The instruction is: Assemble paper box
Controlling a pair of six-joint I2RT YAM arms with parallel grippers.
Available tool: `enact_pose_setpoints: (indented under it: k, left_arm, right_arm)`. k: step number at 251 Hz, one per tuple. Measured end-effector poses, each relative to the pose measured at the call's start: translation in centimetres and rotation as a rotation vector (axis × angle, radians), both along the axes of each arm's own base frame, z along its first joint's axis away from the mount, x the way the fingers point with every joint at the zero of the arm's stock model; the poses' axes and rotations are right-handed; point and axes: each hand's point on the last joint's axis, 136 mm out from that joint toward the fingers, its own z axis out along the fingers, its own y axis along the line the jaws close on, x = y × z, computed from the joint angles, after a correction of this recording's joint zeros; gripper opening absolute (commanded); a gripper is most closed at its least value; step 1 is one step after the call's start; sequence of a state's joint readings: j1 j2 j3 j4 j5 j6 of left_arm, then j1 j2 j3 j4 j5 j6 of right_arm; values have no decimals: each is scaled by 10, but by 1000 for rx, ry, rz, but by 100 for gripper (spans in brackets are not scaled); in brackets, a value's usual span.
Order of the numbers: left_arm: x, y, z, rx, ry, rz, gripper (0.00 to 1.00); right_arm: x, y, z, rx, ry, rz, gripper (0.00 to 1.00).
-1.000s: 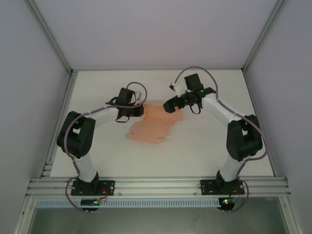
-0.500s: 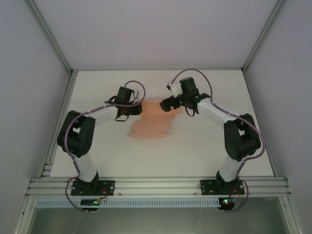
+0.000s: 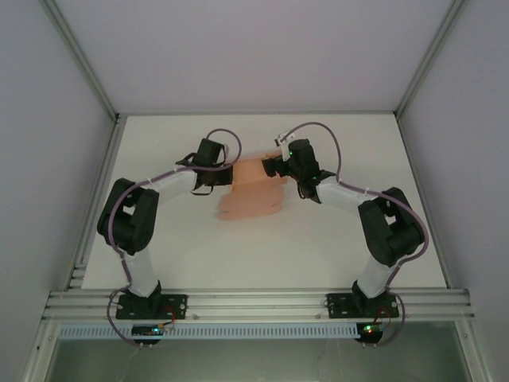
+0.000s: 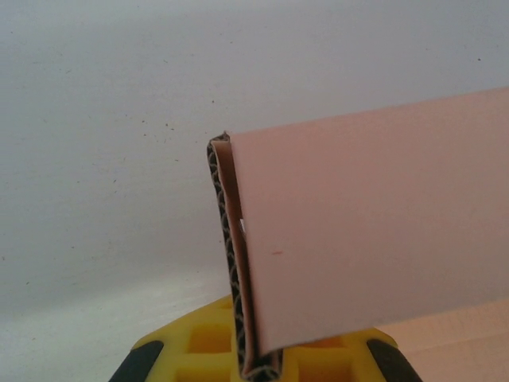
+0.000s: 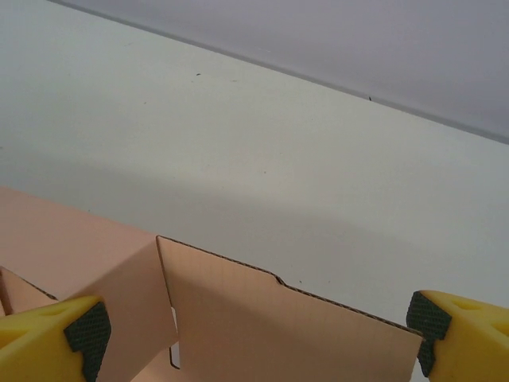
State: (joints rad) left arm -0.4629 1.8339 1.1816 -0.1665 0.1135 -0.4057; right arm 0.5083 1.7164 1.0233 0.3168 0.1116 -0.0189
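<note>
Lying toward the far side of the white surface, between the two arms, the salmon-pink paper box is partly folded, and some flaps stand up. The left jaws are pressed together on a doubled edge of the card at its left end. The right jaws are spread wide at the far right corner – an upright flap stands between the yellow fingers, and I cannot tell if they touch it.

Table centre: paper box between left tool, right tool.
</note>
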Motion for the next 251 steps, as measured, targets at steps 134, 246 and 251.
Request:
enact_pose_setpoints:
  k: [134,246,251]
  left_arm:
    - [-1,-3,1,10,-2,12,0]
    - [-8,-11,1,-47,14,-12,0]
    - [-9,-11,1,-53,16,-15,0]
  right_arm:
    - [4,-3,-2,60,-126,-43,99]
    - [-41,-57,25,45,34,-123,99]
    - [-45,-63,28,43,40,-136,99]
